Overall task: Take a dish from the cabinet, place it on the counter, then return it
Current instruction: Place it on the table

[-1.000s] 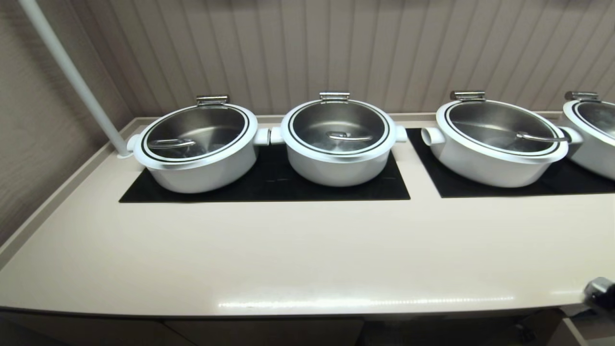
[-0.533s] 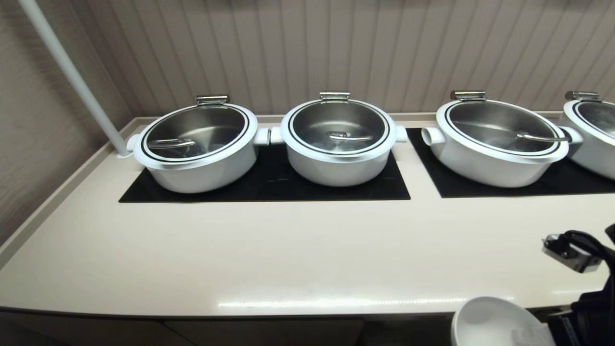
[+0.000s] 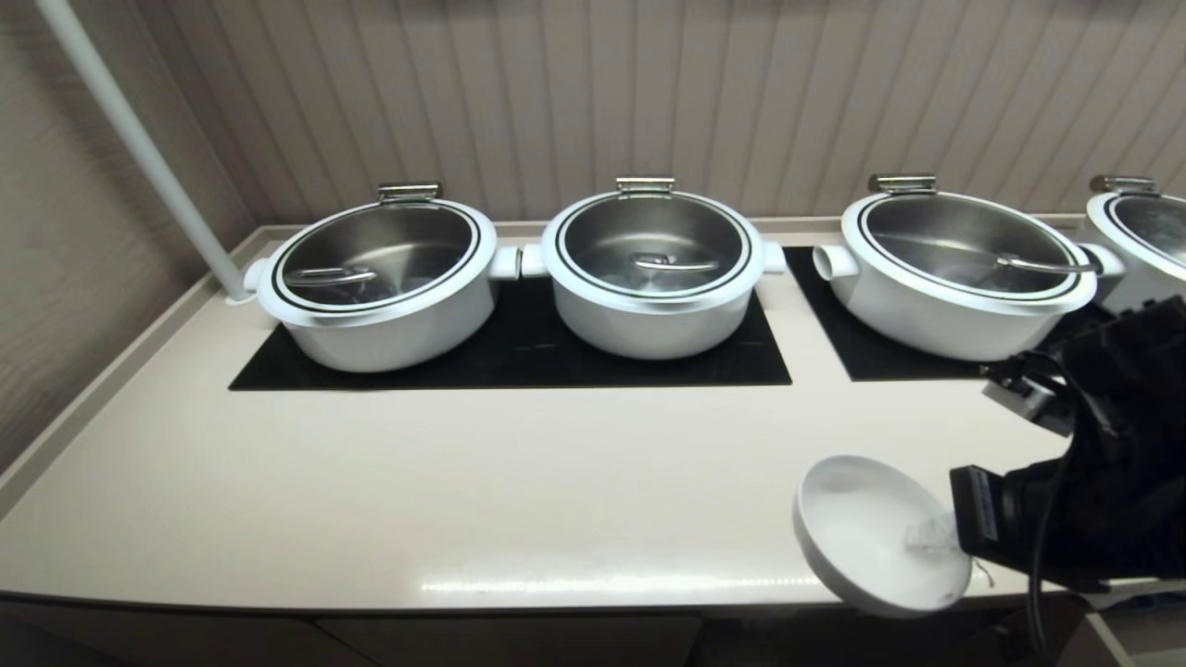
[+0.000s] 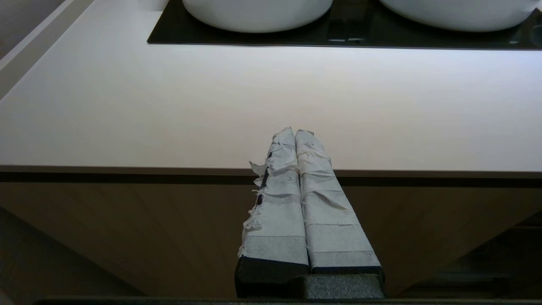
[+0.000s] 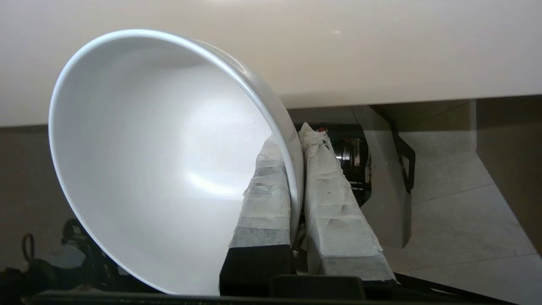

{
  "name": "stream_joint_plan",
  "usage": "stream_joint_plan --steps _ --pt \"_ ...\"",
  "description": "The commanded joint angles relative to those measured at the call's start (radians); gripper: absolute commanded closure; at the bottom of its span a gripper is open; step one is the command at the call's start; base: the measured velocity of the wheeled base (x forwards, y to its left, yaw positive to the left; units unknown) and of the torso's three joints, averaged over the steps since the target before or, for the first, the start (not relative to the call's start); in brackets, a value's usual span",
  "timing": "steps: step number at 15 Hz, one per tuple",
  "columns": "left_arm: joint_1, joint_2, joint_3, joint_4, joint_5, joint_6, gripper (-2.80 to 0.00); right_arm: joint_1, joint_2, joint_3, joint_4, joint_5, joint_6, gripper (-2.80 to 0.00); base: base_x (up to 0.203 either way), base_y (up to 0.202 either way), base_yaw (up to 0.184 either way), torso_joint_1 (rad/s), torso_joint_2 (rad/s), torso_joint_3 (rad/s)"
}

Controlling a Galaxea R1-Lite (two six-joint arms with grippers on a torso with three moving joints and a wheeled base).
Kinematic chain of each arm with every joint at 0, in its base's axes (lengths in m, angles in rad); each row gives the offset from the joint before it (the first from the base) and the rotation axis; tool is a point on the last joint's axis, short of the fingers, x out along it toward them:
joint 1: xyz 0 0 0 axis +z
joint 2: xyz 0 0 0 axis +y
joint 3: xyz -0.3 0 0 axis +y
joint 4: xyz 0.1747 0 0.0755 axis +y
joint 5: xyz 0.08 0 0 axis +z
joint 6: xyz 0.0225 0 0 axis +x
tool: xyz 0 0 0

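Over on the left, the left gripper hangs parked in front of the counter, its taped fingers pressed together with nothing between them. To the right, the right gripper pinches the bowl by its rim, one finger inside and one outside, jaws nearly closed on the thin wall. The bowl hangs tilted above the counter's front edge, not resting on it. To set it down well, I'd carry it further in over the counter, level it so the foot meets the surface flat, and only then let go, keeping clear of the pots behind. It is plain white, smooth, glossy and empty.
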Motion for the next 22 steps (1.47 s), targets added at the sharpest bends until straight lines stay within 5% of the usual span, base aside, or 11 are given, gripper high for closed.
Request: stream_joint_plan --steps 1,6,22 --pt "0.000 0.000 0.000 0.000 0.000 -0.001 0.00 0.000 0.088 -0.054 0.001 -0.004 0.034 0.00 0.000 0.000 0.000 0.000 0.00 0.000" --pt "0.000 0.000 0.000 -0.001 0.000 -0.001 0.00 0.000 0.192 -0.071 -0.056 -0.129 0.041 0.00 0.000 0.000 0.000 0.000 0.00 0.000" --pt "0.002 0.000 0.001 -0.001 0.000 -0.001 0.00 -0.069 0.307 -0.044 -0.160 -0.133 0.121 0.00 0.000 0.000 0.000 0.000 0.00 0.000"
